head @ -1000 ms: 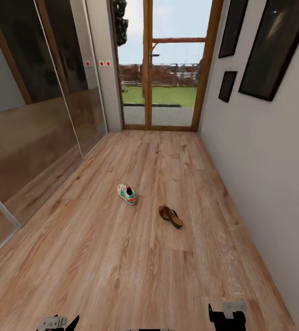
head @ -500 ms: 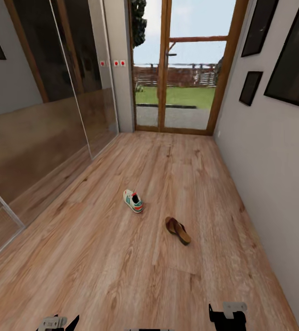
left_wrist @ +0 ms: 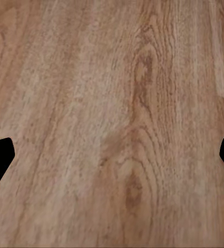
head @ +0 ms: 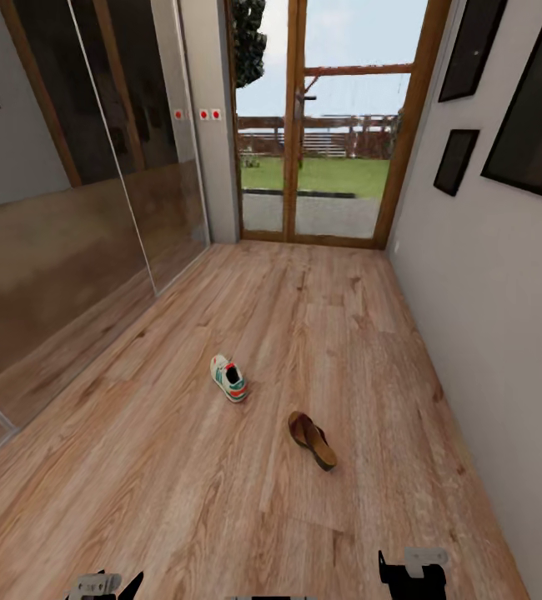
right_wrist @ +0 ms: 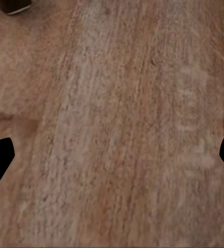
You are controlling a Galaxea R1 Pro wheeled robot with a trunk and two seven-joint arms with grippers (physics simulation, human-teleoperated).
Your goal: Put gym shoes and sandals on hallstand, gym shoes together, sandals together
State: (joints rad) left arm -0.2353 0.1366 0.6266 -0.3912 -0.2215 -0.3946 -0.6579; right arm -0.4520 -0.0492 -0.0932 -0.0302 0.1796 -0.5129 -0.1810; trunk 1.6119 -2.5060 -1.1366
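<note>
Both the left gripper (left_wrist: pixel 112 155) and right gripper (right_wrist: pixel 112 155) hang low, jaws spread wide, holding nothing.

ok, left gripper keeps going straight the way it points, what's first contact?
Most likely the floor: the left wrist view looks along the left gripper at bare wood planks between its open fingers. How far off it is can't be judged.

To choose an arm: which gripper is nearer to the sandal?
Right. The right gripper sits below and slightly right of the sandal; the left gripper is far off to its left.
</note>
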